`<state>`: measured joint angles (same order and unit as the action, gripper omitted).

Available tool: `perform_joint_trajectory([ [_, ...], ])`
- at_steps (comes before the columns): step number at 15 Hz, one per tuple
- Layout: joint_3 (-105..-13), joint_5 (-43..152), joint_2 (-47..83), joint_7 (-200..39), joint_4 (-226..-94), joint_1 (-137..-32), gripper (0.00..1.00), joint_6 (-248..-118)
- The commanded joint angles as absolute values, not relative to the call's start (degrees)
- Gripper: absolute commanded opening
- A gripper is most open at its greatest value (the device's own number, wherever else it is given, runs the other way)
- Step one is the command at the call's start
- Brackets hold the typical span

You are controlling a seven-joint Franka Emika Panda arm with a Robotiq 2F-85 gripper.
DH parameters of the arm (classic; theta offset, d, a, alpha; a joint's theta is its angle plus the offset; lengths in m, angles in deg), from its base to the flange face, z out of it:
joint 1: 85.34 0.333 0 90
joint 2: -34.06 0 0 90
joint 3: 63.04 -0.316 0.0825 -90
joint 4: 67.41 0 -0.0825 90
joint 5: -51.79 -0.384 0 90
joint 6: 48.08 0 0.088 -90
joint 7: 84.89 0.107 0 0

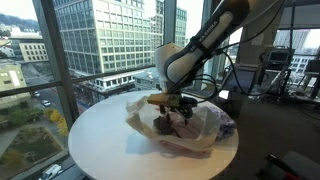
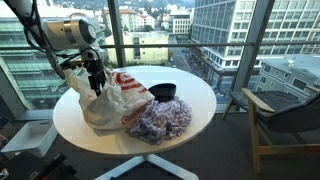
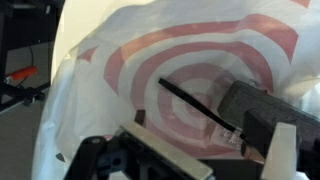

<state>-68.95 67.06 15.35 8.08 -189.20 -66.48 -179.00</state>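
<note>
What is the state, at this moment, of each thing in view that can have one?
gripper: open, at the top of the plastic bag.
plastic bag: crumpled, slumped on the table.
bowl: upright, beside bag and cloth.
cloth: bunched in a heap beside the bag.

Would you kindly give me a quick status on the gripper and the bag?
Gripper open, over top of plastic bag. Bag slumped on table, not gripped. Black bowl and patterned cloth beside it, clear of gripper.
</note>
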Motion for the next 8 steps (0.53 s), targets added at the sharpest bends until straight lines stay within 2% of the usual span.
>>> perform_joint_trajectory([
  [1, -68.3, 73.2, 12.5, 3.3, -185.1, -65.6, 1.0, -177.2],
  [8, -68.5, 77.8, 4.8, -7.5, -177.6, -65.0, 1.0, -179.7],
])
